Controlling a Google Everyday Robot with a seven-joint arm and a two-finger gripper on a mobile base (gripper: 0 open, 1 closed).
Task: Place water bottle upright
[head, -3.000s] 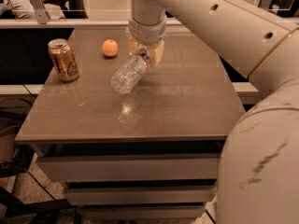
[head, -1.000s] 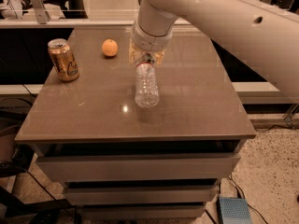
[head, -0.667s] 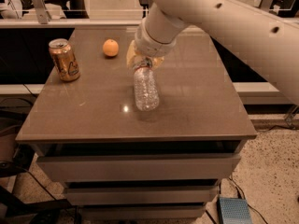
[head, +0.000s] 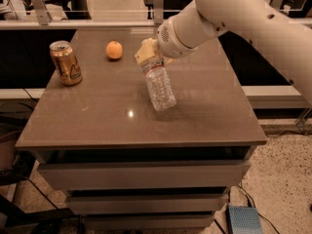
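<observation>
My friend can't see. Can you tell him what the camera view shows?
The robot's gripper holds a water bottle by its top, slightly tilted, base low over a brown table. A gold can and an orange stand farther left.

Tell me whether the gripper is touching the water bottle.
Touching. The camera view shows the gripper over the table, its fingers clamped on the tilted water bottle at its cap end, no gap between.

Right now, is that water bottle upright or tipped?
Leaning, not quite upright: the water bottle tilts, cap end held in the gripper above the table, base low; whether it touches down, cannot tell.
</observation>
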